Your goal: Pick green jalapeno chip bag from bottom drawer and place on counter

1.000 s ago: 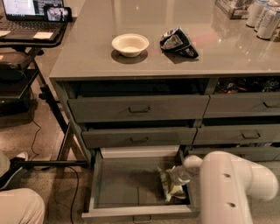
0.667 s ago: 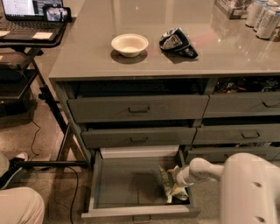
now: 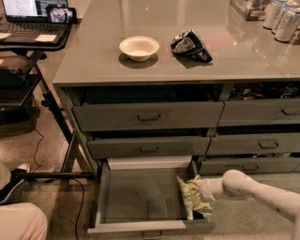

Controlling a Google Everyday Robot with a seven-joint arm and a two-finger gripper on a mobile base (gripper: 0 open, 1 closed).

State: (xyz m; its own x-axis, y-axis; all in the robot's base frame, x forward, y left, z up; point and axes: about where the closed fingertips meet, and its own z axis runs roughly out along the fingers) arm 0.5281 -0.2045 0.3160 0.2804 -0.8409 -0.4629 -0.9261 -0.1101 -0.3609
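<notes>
1. Surface [image 3: 187,70]: glossy grey-brown top. On it you have a pale bowl [image 3: 139,47], a black-and-white bag [image 3: 190,45] just to the bowl's right and not touching it, and cans [image 3: 282,16] at the far right corner
2. Left drawer stack: the upper drawer [image 3: 149,116] and middle drawer [image 3: 149,147], each with a dark bar handle, sit above the back edge of the open one
3. Bottom drawer [image 3: 136,194]: pulled out towards you, its flat grey floor mostly bare
4. Green jalapeno chip bag [image 3: 187,199]: hanging from the end effector, lifted above the bottom drawer's right wall
5. End effector [image 3: 200,191]: at the tip of the white arm [image 3: 262,192], which reaches in from the right over the drawer's right wall. It touches the bag's upper right part and is gripping the bag, but you cannot tell how far open it is
6. Hidden or cut off: the end effector covers the bag's right side and the arm leaves at the right edge. The laptop [image 3: 33,9] on the black desk [image 3: 28,42] is cropped at top left, and a person's leg [image 3: 21,222] at bottom left
</notes>
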